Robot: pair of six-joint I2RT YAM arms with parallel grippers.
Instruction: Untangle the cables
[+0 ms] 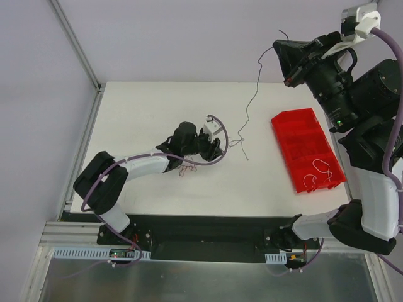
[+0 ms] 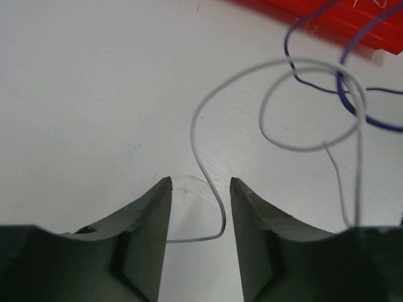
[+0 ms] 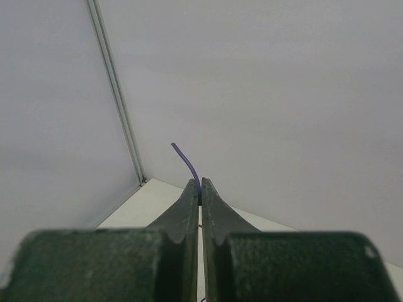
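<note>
The left gripper [image 2: 200, 182] sits low over the table [image 1: 145, 119] with its 2 jaws apart, and nothing is clamped between them. The step in hand looks like pinning the grey cable [image 2: 192, 126] so the other arm can draw its strand free. To do that well, the jaws should close squarely on the stretch of grey cable that runs through the gap, low on the pads. The grip should be firm enough that so thin a wire cannot slide out. The pull from above should then be slow, so the loops open rather than cinch.

That grey cable curls in from the left finger, bends up between the fingertips and runs on ahead into 2 overlapping loops. Just beyond, the purple cable [image 2: 365, 117] crosses those loops. Whether it threads through them or only lies over them is hard to tell from the blurred wrist view.

A reddish strand [image 1: 186, 171] lies beside the left arm, apart from the knot. To the right, well clear, a white cable [image 1: 319, 171] rests in the red tray [image 1: 302, 135].

Farthest off, the right gripper [image 3: 201, 182] is raised high above the table's far right corner. It is pinched tight on the purple cable, whose end pokes out past the fingertips while the rest hangs down to the knot.
</note>
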